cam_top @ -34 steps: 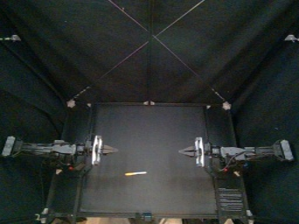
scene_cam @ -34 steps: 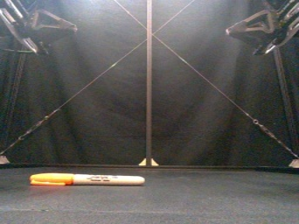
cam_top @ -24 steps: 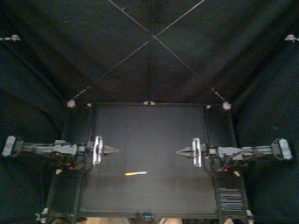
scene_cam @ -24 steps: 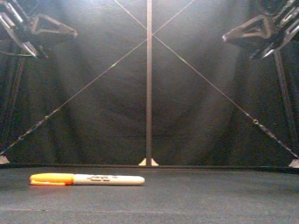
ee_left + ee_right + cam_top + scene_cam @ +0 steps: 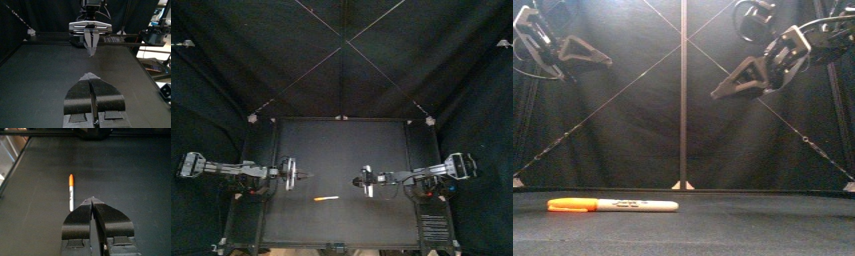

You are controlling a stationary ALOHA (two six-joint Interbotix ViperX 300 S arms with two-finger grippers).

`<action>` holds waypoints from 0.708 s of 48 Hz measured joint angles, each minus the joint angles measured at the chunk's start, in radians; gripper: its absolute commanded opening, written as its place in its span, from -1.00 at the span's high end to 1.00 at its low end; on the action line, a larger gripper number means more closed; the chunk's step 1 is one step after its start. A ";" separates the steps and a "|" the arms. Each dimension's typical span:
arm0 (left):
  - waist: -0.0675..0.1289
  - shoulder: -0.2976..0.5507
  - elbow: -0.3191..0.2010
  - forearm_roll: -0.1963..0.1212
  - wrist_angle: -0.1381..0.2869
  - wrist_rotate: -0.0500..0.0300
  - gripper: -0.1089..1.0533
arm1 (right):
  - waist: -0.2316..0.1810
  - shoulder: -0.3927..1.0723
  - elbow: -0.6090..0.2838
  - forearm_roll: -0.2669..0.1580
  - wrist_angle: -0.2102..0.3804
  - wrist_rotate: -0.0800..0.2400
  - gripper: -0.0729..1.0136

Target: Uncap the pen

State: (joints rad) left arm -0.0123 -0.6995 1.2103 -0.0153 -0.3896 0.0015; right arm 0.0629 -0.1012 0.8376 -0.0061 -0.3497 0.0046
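Reaching in from the 3 o'clock side, the right arm (image 5: 434, 172) is what changed most in the last half second. It was parked at the edge of the table (image 5: 345, 140), and it has now come in almost to the middle. In the front view it also hangs lower than before, though it is high above the surface. The left arm (image 5: 231, 170) has shifted only a little and waits at the 9 o'clock side.

The right end effector (image 5: 92, 199) has its two jaws pressed together and holds nothing. The left end effector (image 5: 91, 76) is the same, jaws together and empty. The two tips point toward each other across the table.

The pen (image 5: 326, 200) has not moved. It lies flat on the table, toward 7 o'clock from the centre, and about 8 o'clock from the right end effector, well apart from both. Its orange cap (image 5: 571, 204) points to 9 o'clock and is fully on the white barrel.

I judge that the approach has only started. The right arm seems to be going for the pen, but its jaws must open and come down before any grasp. The cap will also need the second arm.
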 measured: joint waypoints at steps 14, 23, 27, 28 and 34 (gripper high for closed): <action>-0.009 0.025 0.000 0.000 -0.002 0.0000 0.79 | 0.044 0.227 -0.161 0.003 0.052 0.003 -0.13; -0.009 0.025 0.002 0.000 -0.002 0.0000 0.79 | 0.066 0.293 -0.222 0.025 0.097 0.006 -0.63; -0.009 0.025 0.003 0.000 -0.002 -0.0015 0.79 | 0.067 0.319 -0.241 0.037 0.118 0.006 -0.66; -0.009 0.025 0.003 0.000 -0.002 -0.0015 0.79 | 0.067 0.325 -0.242 0.038 0.123 0.006 -0.66; -0.009 0.025 0.003 0.000 -0.002 0.0000 0.79 | 0.067 0.356 -0.262 0.040 0.150 0.006 -0.66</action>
State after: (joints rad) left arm -0.0215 -0.6750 1.2134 -0.0153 -0.3912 0.0015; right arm 0.1304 0.2546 0.5752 0.0337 -0.1994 0.0107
